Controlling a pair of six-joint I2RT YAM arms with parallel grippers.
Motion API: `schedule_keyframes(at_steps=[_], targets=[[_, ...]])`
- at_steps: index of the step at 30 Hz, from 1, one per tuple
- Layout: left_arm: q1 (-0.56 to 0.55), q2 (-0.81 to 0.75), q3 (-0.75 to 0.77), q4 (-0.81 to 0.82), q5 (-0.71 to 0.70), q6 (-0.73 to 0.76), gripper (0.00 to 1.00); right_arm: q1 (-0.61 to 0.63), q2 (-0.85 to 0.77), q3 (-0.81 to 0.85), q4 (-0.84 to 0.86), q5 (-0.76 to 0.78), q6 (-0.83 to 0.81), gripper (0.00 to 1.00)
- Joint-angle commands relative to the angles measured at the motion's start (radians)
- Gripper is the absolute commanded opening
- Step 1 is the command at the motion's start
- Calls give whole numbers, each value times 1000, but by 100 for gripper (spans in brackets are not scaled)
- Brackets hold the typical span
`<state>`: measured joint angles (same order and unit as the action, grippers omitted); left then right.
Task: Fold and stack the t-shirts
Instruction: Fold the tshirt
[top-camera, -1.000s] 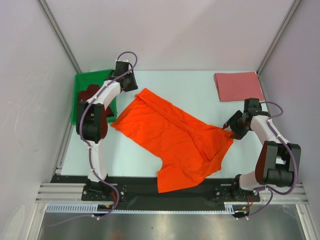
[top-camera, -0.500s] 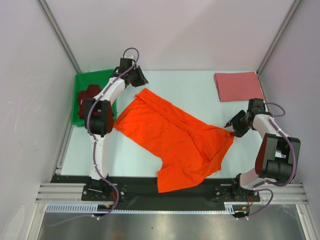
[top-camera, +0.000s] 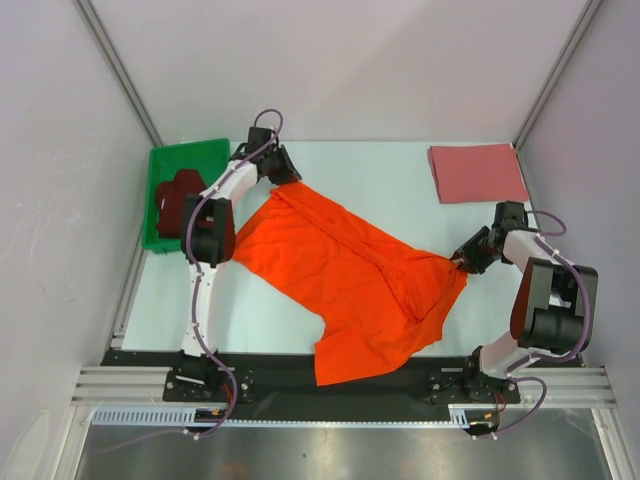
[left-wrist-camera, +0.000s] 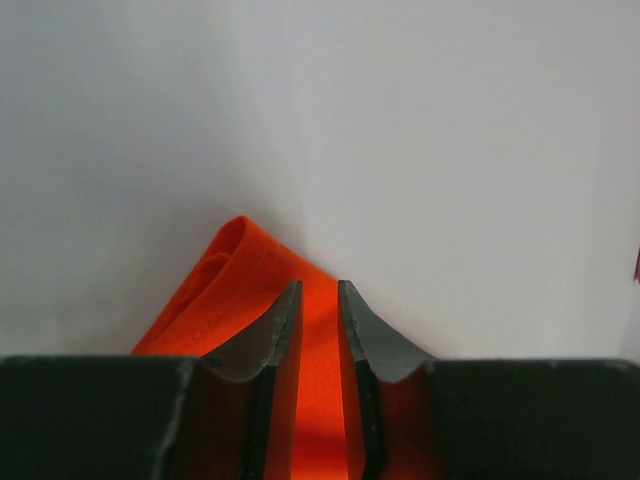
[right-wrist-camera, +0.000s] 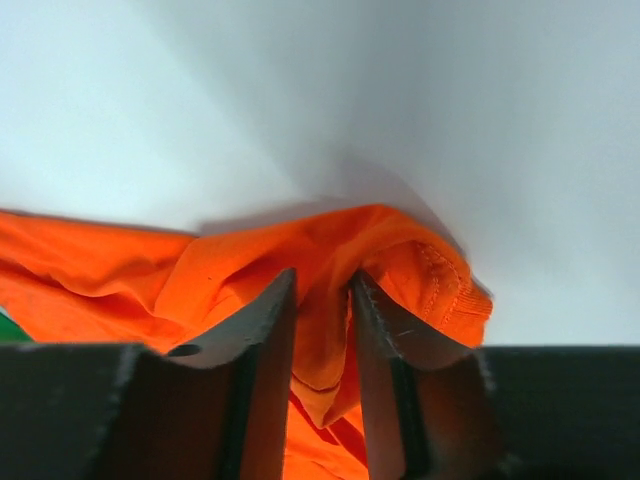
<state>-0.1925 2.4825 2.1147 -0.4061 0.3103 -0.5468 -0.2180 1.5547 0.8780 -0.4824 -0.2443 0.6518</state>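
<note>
Orange t-shirt (top-camera: 350, 275): corner lies between left jaws, grip unclear; right jaws closing on bunched fold.

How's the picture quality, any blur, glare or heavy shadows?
Top external: even light, sharp, faint sheen on the metal strip in front. Left wrist: fingers dark, soft shadow around the orange t-shirt corner. Right wrist: stitching crisp, grey shadow behind the fold.
</note>
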Motion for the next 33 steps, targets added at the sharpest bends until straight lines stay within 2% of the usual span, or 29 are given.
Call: schedule_keyframes(at_steps=[1, 2, 3, 9, 15, 16, 17, 18, 19, 20, 21, 22, 24, 25, 27, 29, 33], targets=[[-4, 27, 50, -5, 7, -25, 24, -9, 18, -5, 53, -12, -3, 32], [-4, 33, 51, -13, 3, -28, 23, -18, 18, -8, 53, -12, -4, 28], [-1, 41, 53, -22, -3, -39, 21, -24, 12, -8, 48, -6, -7, 18], [7, 58, 53, -72, -37, -44, 18, -119, -94, -75, 30, 33, -72, 0], [19, 90, 82, -89, -27, -28, 18, -149, -67, -123, 113, -4, -110, 0], [22, 92, 83, -89, -24, -25, 17, -141, -44, -122, 135, -16, -110, 2], [22, 90, 83, -89, -17, -25, 17, -136, -35, -114, 134, -23, -110, 8], [21, 87, 87, -91, -13, -21, 18, -130, -27, -105, 127, -21, -112, 19], [21, 81, 87, -92, -11, -19, 18, -118, -28, -91, 104, -13, -116, 22], [21, 61, 85, -92, -11, -13, 24, -115, -41, -85, 91, -6, -121, 27], [22, 49, 87, -94, -13, -9, 27, -113, -53, -79, 76, -3, -126, 36], [21, 33, 87, -100, -31, -4, 36, -110, -67, -65, 33, 3, -136, 40], [22, -22, 88, -109, -45, 16, 45, -109, -123, -42, -28, 26, -153, 48], [24, -42, 87, -118, -57, 21, 53, -106, -149, -31, -97, 36, -167, 51], [24, -101, 87, -132, -68, 41, 58, -96, -223, 7, -195, 59, -184, 55], [21, -144, 80, -149, -103, 67, 60, -77, -269, 51, -249, 74, -204, 60], [15, -244, 1, -210, -230, 140, 61, 70, -349, 139, -357, 131, -187, 64]])
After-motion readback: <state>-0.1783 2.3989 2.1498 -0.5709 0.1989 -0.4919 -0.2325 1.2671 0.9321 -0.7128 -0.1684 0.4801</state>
